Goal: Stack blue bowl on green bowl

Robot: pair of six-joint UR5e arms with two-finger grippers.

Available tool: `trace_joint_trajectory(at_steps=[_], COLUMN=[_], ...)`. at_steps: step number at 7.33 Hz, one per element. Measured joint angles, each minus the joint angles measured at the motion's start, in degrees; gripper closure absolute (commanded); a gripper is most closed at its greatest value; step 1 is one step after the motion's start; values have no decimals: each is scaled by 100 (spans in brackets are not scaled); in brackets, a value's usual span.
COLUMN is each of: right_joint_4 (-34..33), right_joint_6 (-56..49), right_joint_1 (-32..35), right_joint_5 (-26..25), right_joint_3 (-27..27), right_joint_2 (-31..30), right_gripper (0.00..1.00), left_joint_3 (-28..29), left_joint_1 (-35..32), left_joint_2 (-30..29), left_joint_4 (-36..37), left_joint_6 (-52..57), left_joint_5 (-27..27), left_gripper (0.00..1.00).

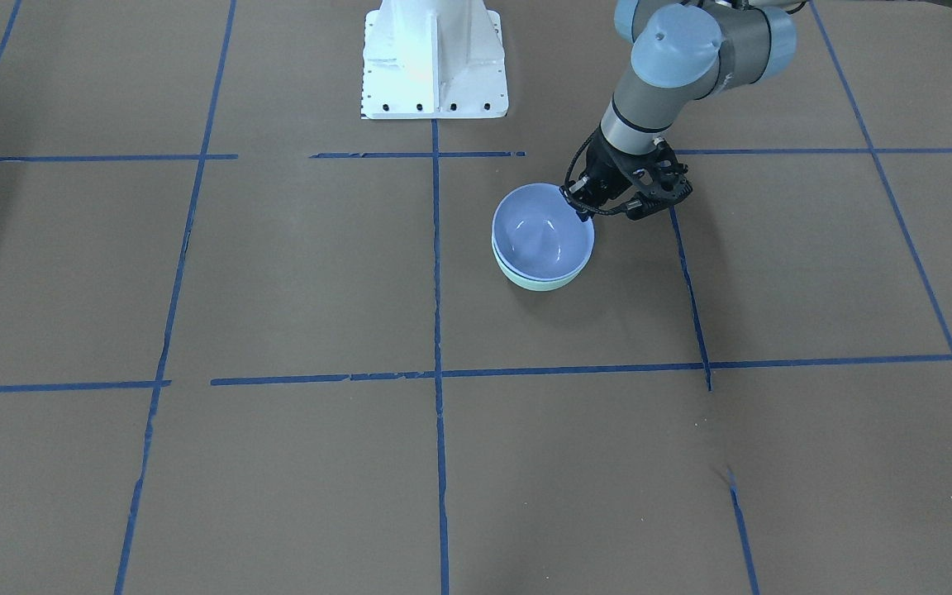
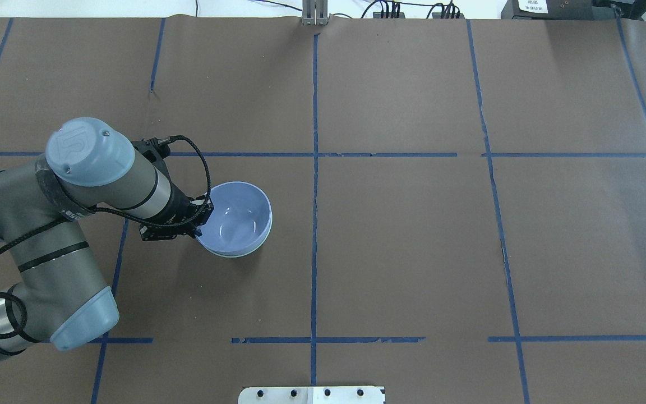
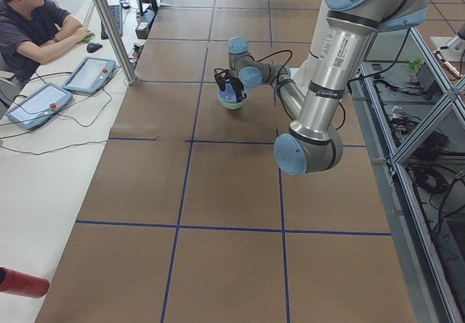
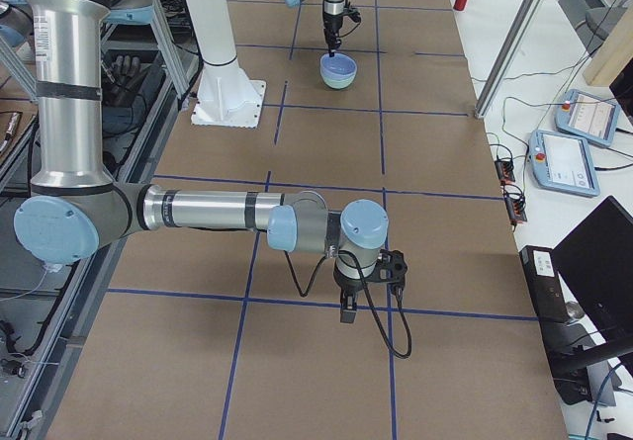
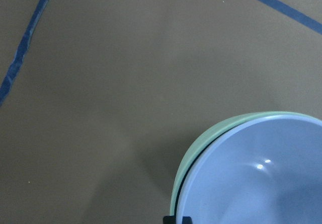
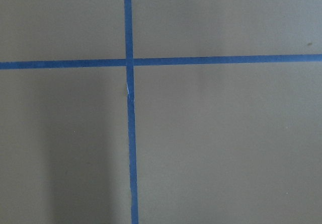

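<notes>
The blue bowl [image 1: 542, 231] sits nested inside the green bowl [image 1: 538, 283], both upright on the brown table. In the overhead view only a thin edge of the green bowl [image 2: 227, 255] shows under the blue bowl [image 2: 239, 216]. My left gripper [image 1: 579, 207] is at the blue bowl's rim on the robot's side, shut on that rim; it also shows in the overhead view [image 2: 201, 217]. The left wrist view shows both rims, the blue bowl [image 5: 261, 173] inside the green bowl [image 5: 188, 158]. My right gripper [image 4: 348, 313] hangs low over the table far from the bowls; I cannot tell whether it is open or shut.
Blue tape lines [image 2: 314, 224] grid the brown table. The white robot base [image 1: 435, 58] stands at the table's edge. An operator [image 3: 29, 18] sits at a side desk with tablets [image 3: 36, 105]. A red cylinder [image 3: 18, 283] lies on that desk.
</notes>
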Motion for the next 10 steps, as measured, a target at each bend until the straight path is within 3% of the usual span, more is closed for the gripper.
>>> trace_joint_trajectory(at_steps=[4,6,8,10], right_joint_4=[0,0,0,0], right_joint_6=[-1,0,1,4], right_joint_1=[2,1,1,2], right_joint_5=[0,0,0,0], right_joint_3=[0,0,0,0], right_joint_2=[0,0,2,2], right_gripper=[0,0,0,0], left_joint_3=[-159,-407,-595,-636], left_joint_1=[-72,-597,-1553,-2555], left_joint_2=[49,335,1052,1929], left_joint_4=[-37,-159,-215,-181], left_joint_6=[-33,339,1937,4174], left_joint_5=[249,-352,-1067,-1232], left_gripper=[0,0,0,0])
